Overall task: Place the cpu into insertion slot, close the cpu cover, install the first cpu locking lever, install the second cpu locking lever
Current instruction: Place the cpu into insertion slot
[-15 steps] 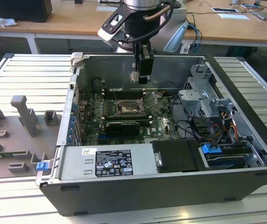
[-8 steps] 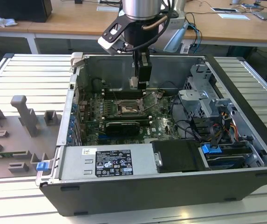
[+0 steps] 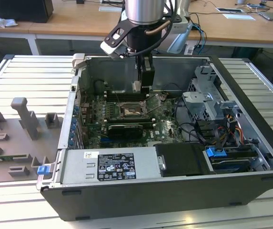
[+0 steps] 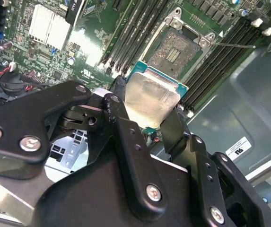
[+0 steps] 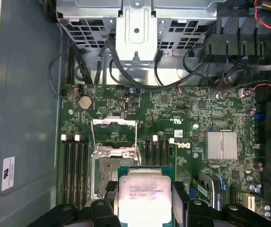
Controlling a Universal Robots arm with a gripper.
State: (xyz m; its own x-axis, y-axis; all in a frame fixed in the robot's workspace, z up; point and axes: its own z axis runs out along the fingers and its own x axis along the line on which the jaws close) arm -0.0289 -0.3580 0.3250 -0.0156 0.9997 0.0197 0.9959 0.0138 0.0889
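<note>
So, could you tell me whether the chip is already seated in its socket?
Not in. The gripper holds the chip clear of the board, and the socket lies bare with its cover swung open.

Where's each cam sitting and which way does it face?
Exterior view: off the arm, above the open dark computer case, looking down into it; silver wrist and black gripper show.
First wrist view: on the wrist, facing straight onto the green motherboard; fingertips show.
Second wrist view: behind the black fingers, slanting across the motherboard.
Shared: both wrist views show the small square silver-topped cpu clamped in the gripper, near the dark square insertion slot.
</note>
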